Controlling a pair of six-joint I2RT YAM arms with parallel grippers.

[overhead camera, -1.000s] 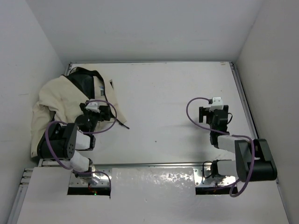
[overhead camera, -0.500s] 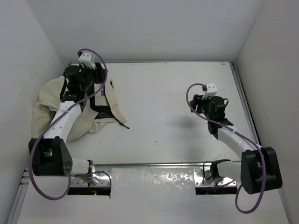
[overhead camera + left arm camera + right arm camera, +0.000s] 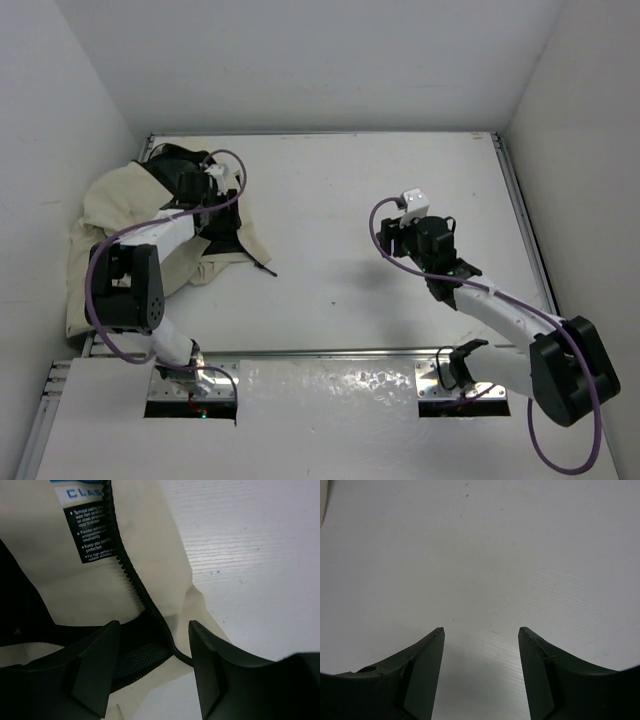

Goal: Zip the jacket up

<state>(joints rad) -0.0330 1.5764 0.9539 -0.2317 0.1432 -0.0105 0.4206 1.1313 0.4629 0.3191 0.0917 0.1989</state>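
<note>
The cream-beige jacket (image 3: pixel 100 215) lies crumpled at the table's left side, its black lining (image 3: pixel 178 170) showing. In the left wrist view its dark zipper line (image 3: pixel 131 577) runs down the cream front edge past a black care label (image 3: pixel 90 530) to black mesh lining (image 3: pixel 135 655). My left gripper (image 3: pixel 203 205) is open just above this edge (image 3: pixel 154 630), the zipper between its fingers (image 3: pixel 95 670) and holding nothing. My right gripper (image 3: pixel 392 238) is open and empty over bare table right of the middle (image 3: pixel 480 630).
White walls close in the table (image 3: pixel 330 200) on the left, back and right. A dark strap or zipper end (image 3: pixel 262 266) sticks out from the jacket's near right edge. A metal rail (image 3: pixel 320 352) runs along the near edge by the arm bases.
My left gripper has come back from the far collar area to the jacket's front edge. My right arm has reached further left toward the table's middle. Both stay open.
</note>
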